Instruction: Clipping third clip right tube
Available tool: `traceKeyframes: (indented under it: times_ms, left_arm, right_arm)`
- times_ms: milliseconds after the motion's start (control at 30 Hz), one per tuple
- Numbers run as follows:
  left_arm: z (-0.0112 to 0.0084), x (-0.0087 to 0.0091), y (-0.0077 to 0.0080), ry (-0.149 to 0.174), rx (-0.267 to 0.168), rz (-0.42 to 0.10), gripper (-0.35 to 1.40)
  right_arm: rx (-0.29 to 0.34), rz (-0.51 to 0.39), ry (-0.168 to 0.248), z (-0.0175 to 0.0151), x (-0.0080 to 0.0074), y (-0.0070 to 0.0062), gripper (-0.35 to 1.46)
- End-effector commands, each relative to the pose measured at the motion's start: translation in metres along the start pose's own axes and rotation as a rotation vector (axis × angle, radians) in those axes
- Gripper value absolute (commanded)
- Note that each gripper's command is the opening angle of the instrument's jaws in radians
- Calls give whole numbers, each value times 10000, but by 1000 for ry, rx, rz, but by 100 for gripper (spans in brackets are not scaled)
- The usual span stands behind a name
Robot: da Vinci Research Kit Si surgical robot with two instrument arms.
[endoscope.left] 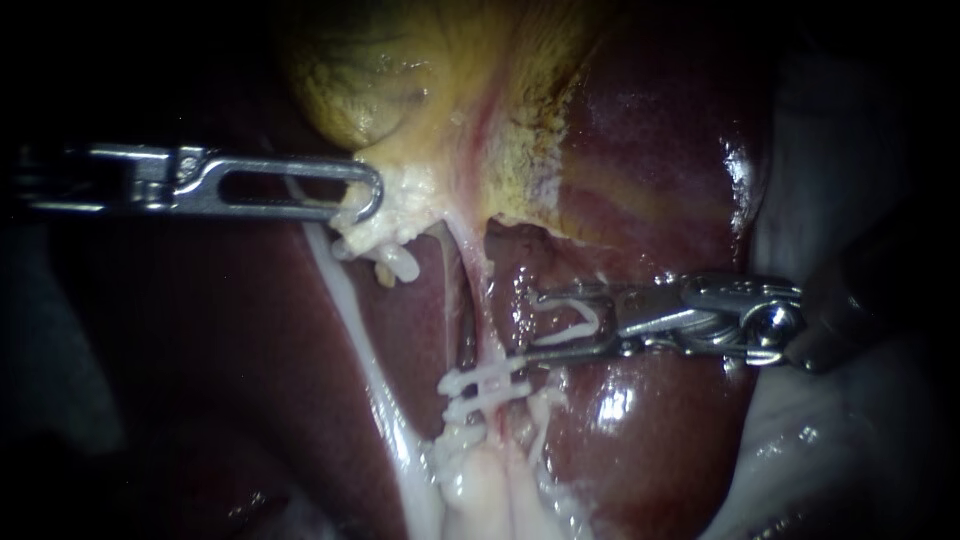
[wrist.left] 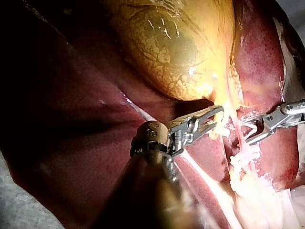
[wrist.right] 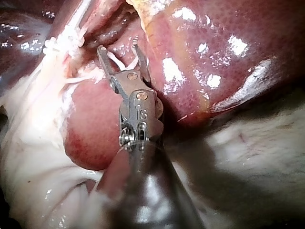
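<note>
The liver (endoscope.left: 650,150) fills the field, and the yellow gallbladder (endoscope.left: 400,70) lies over its upper part. The left instrument (endoscope.left: 368,195) has its claw clenched on whitish tissue at the gallbladder's neck. The right instrument (endoscope.left: 530,328) lies across the liver. Its claw is spread and carries an open clip (endoscope.left: 575,320) that touches both halves, with the tips just beside the right tube (endoscope.left: 487,335) and the tube not between them. Two clips (endoscope.left: 485,383) cross the tube just below the tips.
</note>
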Motion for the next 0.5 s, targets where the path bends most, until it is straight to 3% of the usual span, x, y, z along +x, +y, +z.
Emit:
traceKeyframes:
  times_ms: [33, 100, 233, 500]
  left_arm:
    - [0, 0, 0, 0, 0, -1, -35]
    - [-1, 0, 0, 0, 1, -1, -35]
    - [-2, -1, 0, 1, 1, -1, -35]
    - [-2, -1, -1, 1, 1, -1, -35]
  right_arm:
    - [-1, 0, 0, -1, 1, 0, 45]
    - [0, 1, 3, -1, 1, 0, 45]
    - [15, 10, 48, -5, 8, -1, 45]
    - [33, 21, 56, -13, 23, -6, 44]
